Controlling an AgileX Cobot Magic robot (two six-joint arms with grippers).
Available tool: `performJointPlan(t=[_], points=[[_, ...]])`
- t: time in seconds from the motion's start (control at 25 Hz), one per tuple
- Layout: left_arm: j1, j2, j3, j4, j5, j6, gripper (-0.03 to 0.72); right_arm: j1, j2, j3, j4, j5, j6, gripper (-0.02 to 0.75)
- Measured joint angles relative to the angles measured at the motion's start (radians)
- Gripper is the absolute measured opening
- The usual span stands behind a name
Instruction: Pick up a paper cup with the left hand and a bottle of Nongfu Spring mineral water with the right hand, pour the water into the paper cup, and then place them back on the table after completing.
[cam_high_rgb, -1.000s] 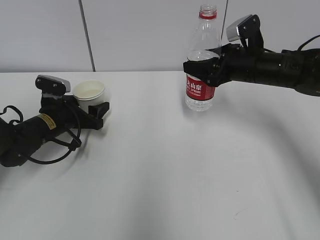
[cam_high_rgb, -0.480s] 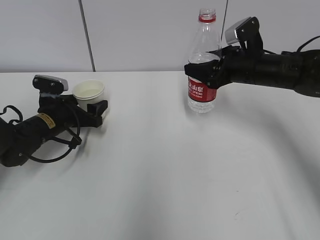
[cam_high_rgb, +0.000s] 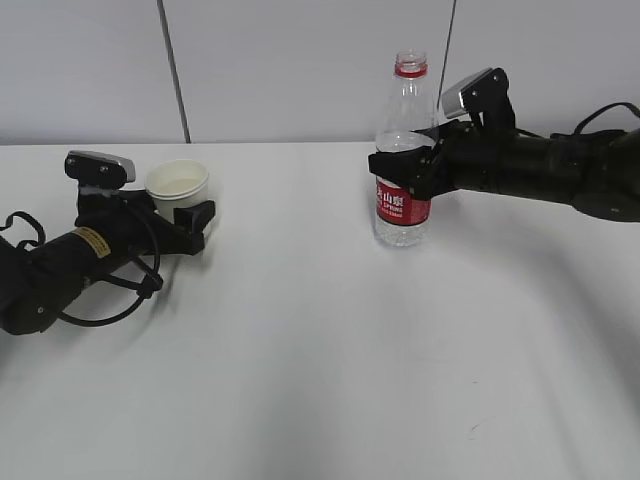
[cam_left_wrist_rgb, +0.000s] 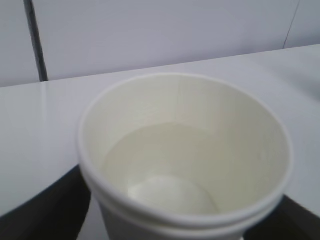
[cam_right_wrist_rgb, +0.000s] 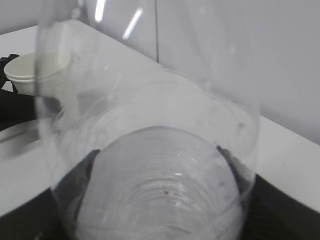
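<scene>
1. The table (cam_high_rgb: 320, 360) is a plain white tabletop, and it serves as the landmark for everything below.
2. The paper cup (cam_high_rgb: 178, 185) stands upright at the table's far left, its open mouth facing up.
3. The left hand (cam_high_rgb: 190, 222) lies low along the table with the yellow sticker on its arm, and its black fingers (cam_high_rgb: 197, 214) sit on either side of the cup's lower wall.
4. The fingers of the left hand are closed around the cup; in the left wrist view the paper cup (cam_left_wrist_rgb: 185, 160) fills the frame, with the dark fingers (cam_left_wrist_rgb: 45, 210) at the lower corners on both sides of it.
5. The cup holds a shallow pool of clear liquid in that wrist view.
6. The Nongfu Spring bottle (cam_high_rgb: 403, 150) is upright at the table's far middle, uncapped, with a red neck ring and a red label.
7. Its base is near the table surface; I cannot tell whether it touches.
8. The right hand (cam_high_rgb: 400, 170) reaches in from the table's right side and clasps the bottle just above the red label, with one finger (cam_high_rgb: 392, 166) across the front.
9. The water (cam_high_rgb: 402, 232) shows as a clear layer up to about the middle of the bottle, just above the front finger.
10. The right wrist view looks through the transparent Nongfu Spring bottle (cam_right_wrist_rgb: 160, 165), held close between the dark fingers (cam_right_wrist_rgb: 250, 210), with the paper cup (cam_right_wrist_rgb: 35, 72) seen at the left beyond it.
</scene>
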Motion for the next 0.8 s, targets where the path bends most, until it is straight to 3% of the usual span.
performJointPlan(t=[0.24,0.8], points=[[0.0,0.0,0.002,0.0,-0.016,-0.001,0.532,0.0,0.036,-0.005,0.073,-0.007,-0.036,0.484],[0.0,-0.002,0.004,0.008,-0.032,-0.018,0.54,0.0,0.062,-0.006,0.098,-0.025,-0.05,0.484]])
